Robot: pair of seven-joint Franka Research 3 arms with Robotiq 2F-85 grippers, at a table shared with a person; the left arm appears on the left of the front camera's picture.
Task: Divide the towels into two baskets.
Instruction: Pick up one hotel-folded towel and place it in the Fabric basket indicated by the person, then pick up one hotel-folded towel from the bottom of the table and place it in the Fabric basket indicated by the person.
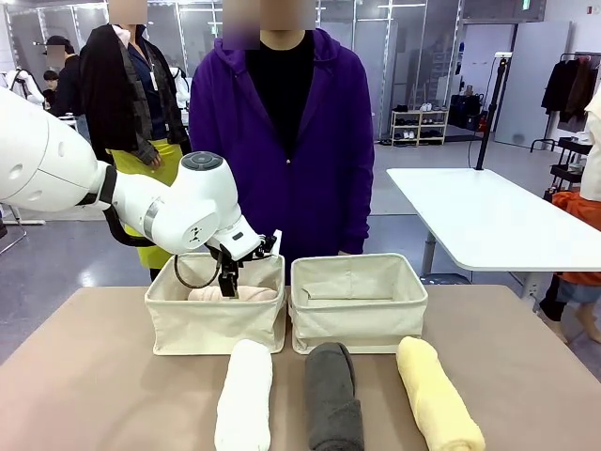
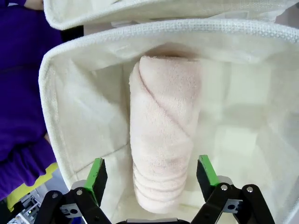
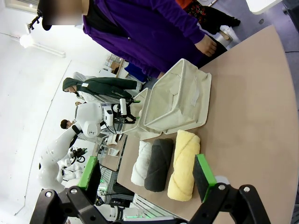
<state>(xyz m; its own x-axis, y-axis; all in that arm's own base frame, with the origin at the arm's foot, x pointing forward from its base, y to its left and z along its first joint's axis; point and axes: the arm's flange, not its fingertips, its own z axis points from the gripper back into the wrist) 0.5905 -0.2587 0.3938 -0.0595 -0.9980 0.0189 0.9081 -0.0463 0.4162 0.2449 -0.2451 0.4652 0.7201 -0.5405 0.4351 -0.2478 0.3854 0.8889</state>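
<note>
A: Left gripper [image 2: 151, 164] status?
B: Jaws are standing wide, straddling the peach towel [image 2: 163, 126] without touching it. The towel is lying inside the basket [image 1: 214, 324] at centre-left of the front view.
A: Right gripper [image 3: 147, 175]?
B: It is also gaping and holding nothing. The white towel [image 1: 244, 395], grey towel [image 1: 333, 399] and yellow towel [image 1: 437, 399] are lying along the bottom edge, near the second basket [image 1: 357, 319].

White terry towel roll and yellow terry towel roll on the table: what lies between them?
A dark grey terry towel roll, parallel to both; the front view shows it.
</note>
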